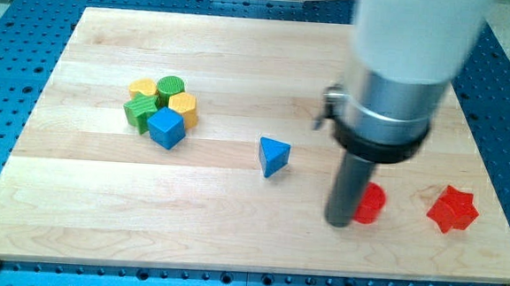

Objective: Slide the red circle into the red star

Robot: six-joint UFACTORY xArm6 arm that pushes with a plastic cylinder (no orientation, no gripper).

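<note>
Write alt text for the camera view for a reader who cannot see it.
My tip rests against the left side of the red circle, with the red star apart to its right on the wooden board. A blue triangle sits mid-board; yellow, green and blue blocks cluster at upper left.

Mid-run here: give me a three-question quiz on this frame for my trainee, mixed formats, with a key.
1. True or false: my tip sits on the view's right of the red circle.
2. Which block lies between the cluster at the view's left and the red circle? A) blue triangle B) green star C) yellow cylinder
3. Fill in: the red star lies to the view's ____ of the red circle.

Key: 1 false, the tip is at its left edge; 2 A; 3 right.
</note>
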